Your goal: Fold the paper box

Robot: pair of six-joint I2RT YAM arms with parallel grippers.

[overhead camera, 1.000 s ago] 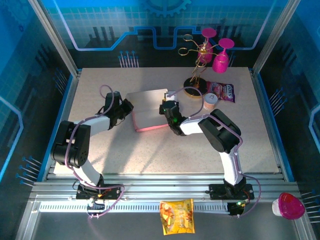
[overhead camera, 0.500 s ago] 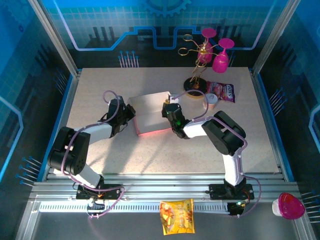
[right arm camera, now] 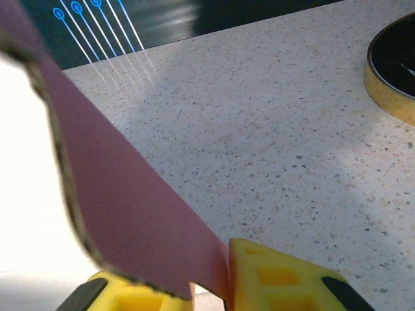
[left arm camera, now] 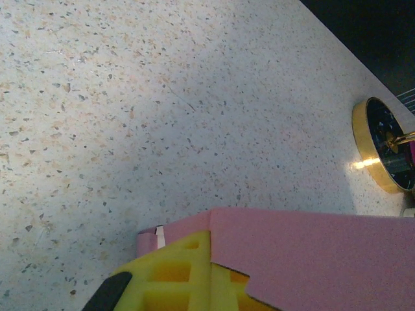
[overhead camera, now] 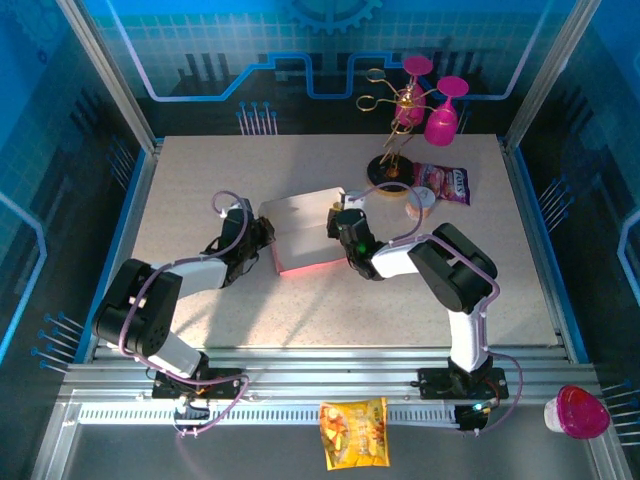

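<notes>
The pink paper box (overhead camera: 303, 235) lies in the middle of the table, partly folded, with its pale top panel facing up. My left gripper (overhead camera: 262, 238) is at the box's left edge. In the left wrist view its yellow fingers (left arm camera: 172, 275) are shut on the box's pink side wall (left arm camera: 311, 253) at a corner. My right gripper (overhead camera: 338, 222) is at the box's right edge. Seen from the right wrist, a raised pink flap (right arm camera: 123, 214) stands between the yellow fingers (right arm camera: 279, 278), which are slightly apart and not pinching it.
Behind the box to the right stands a gold-rimmed round stand (overhead camera: 385, 170) with magenta goblets (overhead camera: 440, 120); its base (left arm camera: 386, 146) is near my right gripper. A printed snack bag (overhead camera: 445, 183) and a small cup (overhead camera: 420, 200) lie right of it. A yellow bag (overhead camera: 353, 432) sits on the front rail.
Both grippers and the box have shifted a little to the right and nearer. The right gripper's fingers have parted slightly off the flap. The left stays shut.
</notes>
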